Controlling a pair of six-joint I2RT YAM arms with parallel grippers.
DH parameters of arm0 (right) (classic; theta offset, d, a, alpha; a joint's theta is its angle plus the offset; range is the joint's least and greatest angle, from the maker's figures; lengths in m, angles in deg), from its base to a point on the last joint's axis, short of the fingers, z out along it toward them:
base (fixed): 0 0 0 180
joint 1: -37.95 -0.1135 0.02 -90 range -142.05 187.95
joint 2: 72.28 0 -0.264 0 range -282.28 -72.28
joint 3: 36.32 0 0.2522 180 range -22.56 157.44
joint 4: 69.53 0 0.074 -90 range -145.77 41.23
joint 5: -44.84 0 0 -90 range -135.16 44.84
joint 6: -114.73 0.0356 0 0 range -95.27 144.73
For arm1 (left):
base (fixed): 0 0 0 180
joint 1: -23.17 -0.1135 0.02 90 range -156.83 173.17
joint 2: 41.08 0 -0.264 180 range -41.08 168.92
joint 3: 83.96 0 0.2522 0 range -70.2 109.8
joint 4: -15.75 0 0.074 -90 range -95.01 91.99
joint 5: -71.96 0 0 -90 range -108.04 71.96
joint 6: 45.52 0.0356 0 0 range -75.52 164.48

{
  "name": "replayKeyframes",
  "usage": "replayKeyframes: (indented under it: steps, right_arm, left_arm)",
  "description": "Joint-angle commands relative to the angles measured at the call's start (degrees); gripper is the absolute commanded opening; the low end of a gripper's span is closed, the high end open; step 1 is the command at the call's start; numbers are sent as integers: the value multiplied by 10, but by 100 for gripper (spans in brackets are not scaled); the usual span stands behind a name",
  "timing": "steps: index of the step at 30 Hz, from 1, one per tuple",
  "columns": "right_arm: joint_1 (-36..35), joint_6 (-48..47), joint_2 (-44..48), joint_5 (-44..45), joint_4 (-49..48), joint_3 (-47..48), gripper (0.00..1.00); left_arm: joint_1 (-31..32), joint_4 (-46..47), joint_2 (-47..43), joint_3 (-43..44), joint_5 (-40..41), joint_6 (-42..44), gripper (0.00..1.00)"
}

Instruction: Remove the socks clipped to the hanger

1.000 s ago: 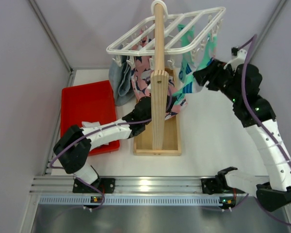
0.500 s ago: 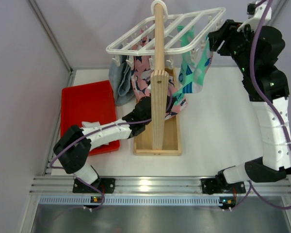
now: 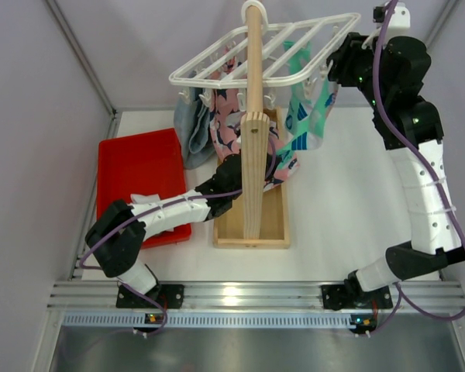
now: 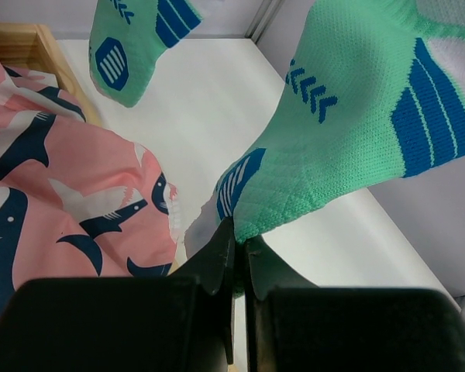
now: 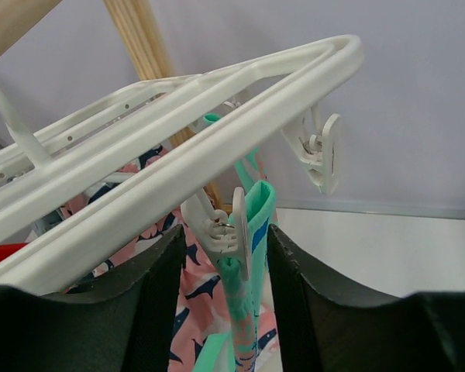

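From above, the hanger (image 3: 198, 60) sits on top of the wooden post (image 3: 253, 147), and the teal socks (image 3: 306, 116) hang under its right side. The right gripper (image 3: 337, 66) is high, at the hanger's right edge. The left gripper (image 3: 231, 177) is low beside the post, near the pink cloth (image 3: 226, 128). This view does not show how either pair of jaws stands.

The left wrist view shows what the top view hides: the jaws are closed to a thin line and seem to pinch the toe of one sock (image 4: 349, 132). A second sock (image 4: 132, 39) hangs free behind it.

In the right wrist view the jaws are wide, one on each side of a clip (image 5: 221, 232) that bites a teal cuff (image 5: 257, 221). An empty clip (image 5: 322, 151) hangs near it.

The socks look light, soft and stretchy. I judge that a pull at the toe mostly stretches the knit, so it is better to hold near the cuff or squeeze the clip open.
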Motion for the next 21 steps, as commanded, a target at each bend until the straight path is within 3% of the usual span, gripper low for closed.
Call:
replayKeyframes:
  steps: [1, 8, 12, 15, 21]
  right_arm:
    - [4, -9, -11, 1, -42, 8, 44]
    - [4, 0, -3, 24, -83, -28, 25]
    - [5, 3, 6, 23, -103, -43, 26]
    - [4, 5, 6, 18, -104, -41, 41]
    - [4, 13, 25, 20, -141, -62, 42]
  left_arm:
    - [12, 15, -7, 19, -7, 15, 0]
    - [12, 15, -10, 14, -6, 14, 0]
    - [12, 15, -14, 9, -6, 14, 0]
    - [12, 15, -13, 12, -7, 14, 0]
    - [12, 15, -9, 14, -10, 6, 0]
